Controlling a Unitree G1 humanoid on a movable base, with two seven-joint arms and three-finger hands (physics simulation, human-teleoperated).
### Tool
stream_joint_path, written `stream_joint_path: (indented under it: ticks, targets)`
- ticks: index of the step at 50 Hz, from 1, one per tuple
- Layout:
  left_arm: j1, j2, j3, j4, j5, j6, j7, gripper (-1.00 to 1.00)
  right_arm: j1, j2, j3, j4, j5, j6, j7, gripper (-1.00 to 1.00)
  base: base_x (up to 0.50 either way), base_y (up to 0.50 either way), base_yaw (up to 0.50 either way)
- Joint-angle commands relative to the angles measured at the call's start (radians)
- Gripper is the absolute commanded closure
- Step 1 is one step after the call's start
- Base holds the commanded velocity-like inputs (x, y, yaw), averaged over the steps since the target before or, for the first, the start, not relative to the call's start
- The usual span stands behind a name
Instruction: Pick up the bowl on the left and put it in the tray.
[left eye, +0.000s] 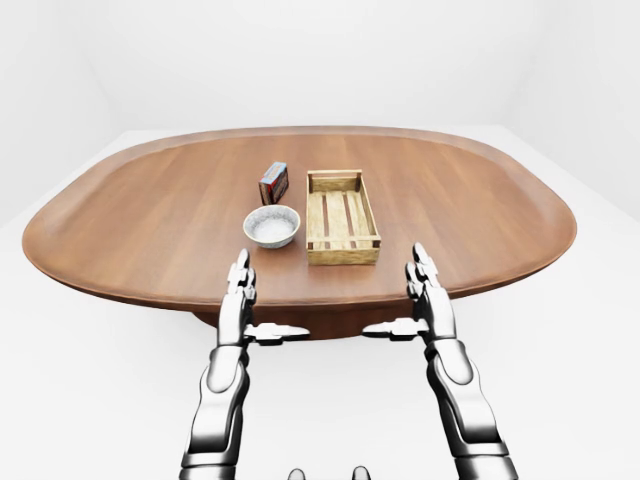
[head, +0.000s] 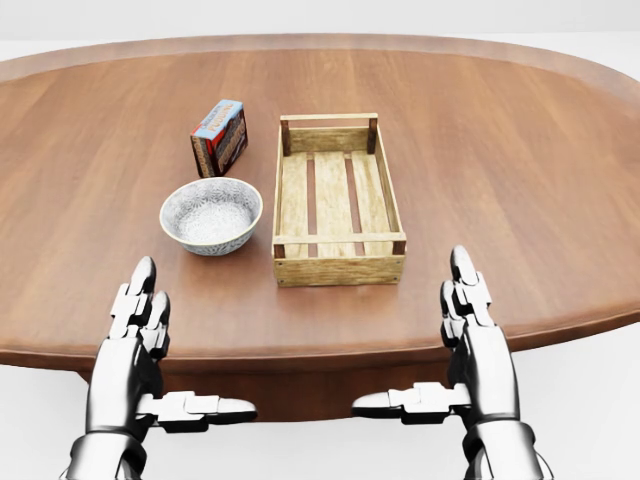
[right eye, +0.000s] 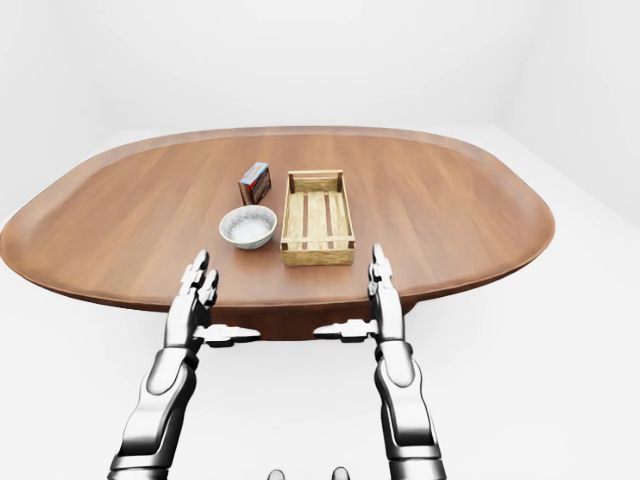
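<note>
A small white speckled bowl (head: 211, 215) sits on the brown oval table (head: 520, 150), just left of a slatted wooden tray (head: 338, 270), which holds nothing. Both hands hover at the table's near edge, at the bottom of the head view. My left hand (head: 190, 345) is open, fingers pointing up and thumb stretched inward, below the bowl and apart from it. My right hand (head: 415, 335) mirrors it, open, below the tray's right corner. Neither hand holds anything.
A small red and blue box (head: 219, 137) lies above the bowl, close to the tray's upper left corner. The table's rim (left eye: 300, 300) runs below my fingertips. White floor and walls surround the table.
</note>
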Motion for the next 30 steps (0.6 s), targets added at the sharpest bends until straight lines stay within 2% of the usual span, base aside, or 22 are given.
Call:
stream_joint_path:
  ticks: [1, 5, 10, 12, 14, 16, 18, 21, 28, 30]
  targets:
    - [0.011, 0.010, 0.022, -0.037, -0.042, 0.040, -0.040, -1.00, 0.014, -0.010, -0.015, -0.063, -0.007, 0.024, 0.011, -1.00, 0.00, 0.00, 0.00]
    - [0.015, 0.009, 0.018, -0.037, -0.037, 0.032, -0.040, -1.00, 0.011, -0.008, -0.016, -0.054, -0.009, 0.023, 0.011, -1.00, 0.00, 0.00, 0.00]
    - [0.010, 0.012, 0.029, -0.051, -0.048, 0.047, -0.041, -1.00, 0.020, -0.009, -0.014, -0.078, -0.016, 0.040, 0.009, -1.00, 0.00, 0.00, 0.00]
    - [0.007, 0.014, 0.038, -0.061, -0.061, 0.060, -0.041, -1.00, 0.024, -0.008, -0.011, -0.092, -0.018, 0.051, 0.011, -1.00, 0.00, 0.00, 0.00]
    - [0.004, 0.016, 0.041, -0.057, -0.061, 0.054, -0.040, -1.00, 0.026, -0.006, -0.009, -0.104, -0.019, 0.062, 0.009, -1.00, 0.00, 0.00, 0.00]
    - [-0.001, 0.016, 0.049, -0.054, -0.069, 0.049, -0.035, -1.00, 0.026, -0.007, -0.007, -0.102, -0.026, 0.059, 0.009, -1.00, 0.00, 0.00, 0.00]
    - [-0.011, 0.013, 0.064, -0.053, -0.092, 0.050, -0.020, -1.00, 0.025, -0.005, -0.008, -0.096, -0.025, 0.061, 0.008, -1.00, 0.00, 0.00, 0.00]
    - [-0.014, 0.025, 0.081, -0.092, -0.125, 0.071, -0.015, -1.00, 0.032, -0.005, -0.007, -0.130, -0.025, 0.077, 0.007, -1.00, 0.00, 0.00, 0.00]
    - [-0.008, 0.039, 0.110, -0.180, -0.154, 0.071, -0.020, -1.00, 0.033, -0.002, 0.002, -0.132, -0.033, 0.077, 0.005, -1.00, 0.00, 0.00, 0.00]
    - [-0.034, 0.052, 0.139, -0.167, -0.168, 0.071, -0.013, -1.00, 0.037, -0.002, 0.006, -0.133, -0.035, 0.077, 0.006, -1.00, 0.00, 0.00, 0.00]
